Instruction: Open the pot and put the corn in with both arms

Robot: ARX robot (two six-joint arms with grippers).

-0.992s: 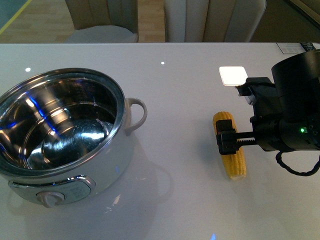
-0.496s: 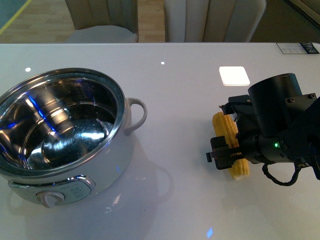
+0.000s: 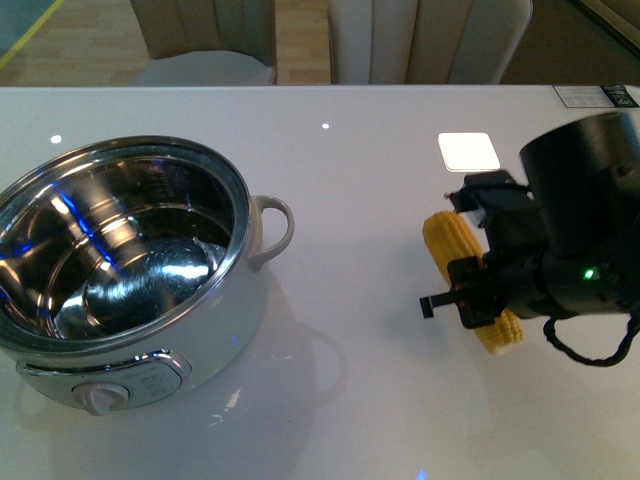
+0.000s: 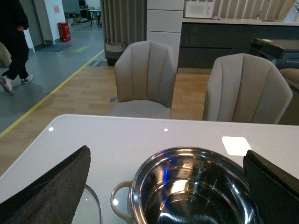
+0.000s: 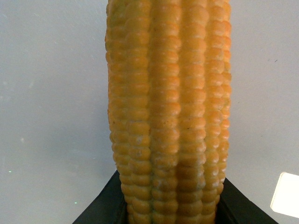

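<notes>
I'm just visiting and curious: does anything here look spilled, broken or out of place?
Nothing stands out. The pot sits upright, open and empty; the table shows no spill. The corn looks whole, held at a slant in the right gripper.

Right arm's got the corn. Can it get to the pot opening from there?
Probably yes. The pot is open, with no lid on it, and only bare table lies between it and the right gripper, which looks shut on the corn.
</notes>
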